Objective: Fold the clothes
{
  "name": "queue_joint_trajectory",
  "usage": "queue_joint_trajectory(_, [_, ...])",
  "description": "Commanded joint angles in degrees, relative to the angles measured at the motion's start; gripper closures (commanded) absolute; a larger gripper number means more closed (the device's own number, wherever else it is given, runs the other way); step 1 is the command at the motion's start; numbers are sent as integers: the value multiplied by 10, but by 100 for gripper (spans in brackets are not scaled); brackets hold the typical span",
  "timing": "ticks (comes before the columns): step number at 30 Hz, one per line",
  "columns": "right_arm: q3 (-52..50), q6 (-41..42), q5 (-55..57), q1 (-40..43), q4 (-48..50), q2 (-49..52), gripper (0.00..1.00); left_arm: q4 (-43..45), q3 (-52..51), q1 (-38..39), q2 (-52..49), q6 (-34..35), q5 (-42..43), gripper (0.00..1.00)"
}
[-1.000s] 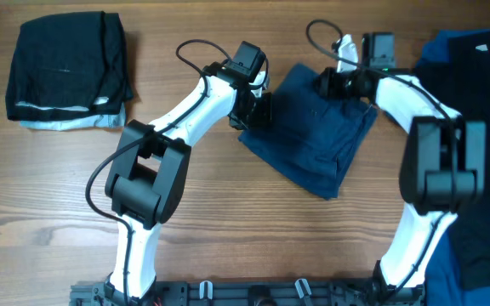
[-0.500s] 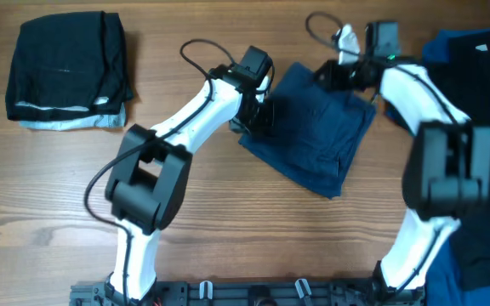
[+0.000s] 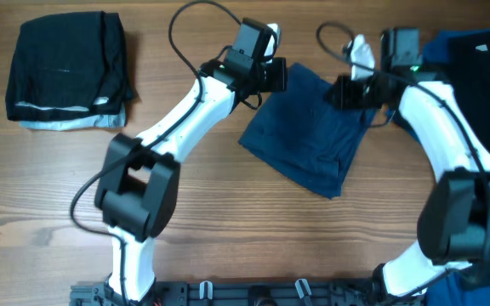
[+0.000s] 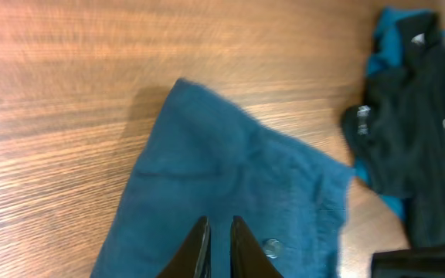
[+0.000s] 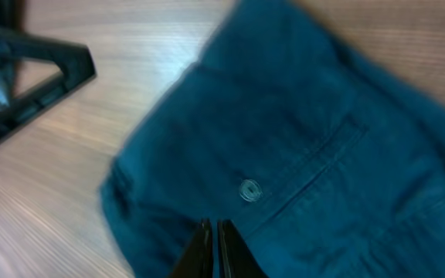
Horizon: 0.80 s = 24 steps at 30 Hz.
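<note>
The dark navy shorts (image 3: pixel 313 136) lie folded and flat on the wooden table, also in the left wrist view (image 4: pixel 230 177) and the right wrist view (image 5: pixel 307 131). A small button shows on them (image 5: pixel 249 190). My left gripper (image 3: pixel 279 76) is over the shorts' far left corner; its fingers (image 4: pixel 219 232) are shut with nothing between them. My right gripper (image 3: pixel 340 92) is over the shorts' far right edge; its fingers (image 5: pixel 211 232) are shut and empty above the cloth.
A folded black garment (image 3: pixel 66 64) lies on a pale blue one (image 3: pixel 66 121) at the far left. A pile of black and royal-blue clothes (image 3: pixel 475 76) covers the right edge, also in the left wrist view (image 4: pixel 416 108).
My left gripper has moved from the shorts' left edge up to their far left corner. My right gripper has shifted a little right and nearer. The shorts have stayed put.
</note>
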<state>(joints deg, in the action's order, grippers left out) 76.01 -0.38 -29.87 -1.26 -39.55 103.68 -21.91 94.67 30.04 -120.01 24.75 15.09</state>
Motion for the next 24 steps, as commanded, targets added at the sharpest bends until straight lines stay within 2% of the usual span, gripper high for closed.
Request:
queue_joint_trajectory(1, [-82, -9, 10, -2, 76, 44, 96, 23, -1, -3, -58, 15, 31, 90])
queue_joint_trajectory(5, [-135, 39, 9, -2, 160, 91, 96, 26, -1, -3, -105, 27, 33, 93])
queue_joint_trajectory(8, [-131, 34, 10, -2, 156, 85, 96, 30, -1, -2, -108, 12, 35, 94])
queue_joint_trajectory(12, [-82, 30, 10, -1, 90, 19, 96, 33, 7, -12, -47, -3, 33, 95])
queue_joint_trajectory(15, [-59, 21, 45, 8, 52, -50, 96, -5, 7, -18, 28, -3, 33, 96])
queue_joint_trajectory(18, [-59, 52, 165, 18, 19, -95, 96, -87, 7, -17, 73, -9, 55, 96])
queue_joint_trajectory(21, [-71, 56, 203, 25, 18, -85, 96, -174, 6, -17, 71, -49, 159, 96])
queue_joint_trajectory(24, [-91, 74, 217, 30, 58, -57, 96, -215, -1, -11, 58, -50, 177, 96])
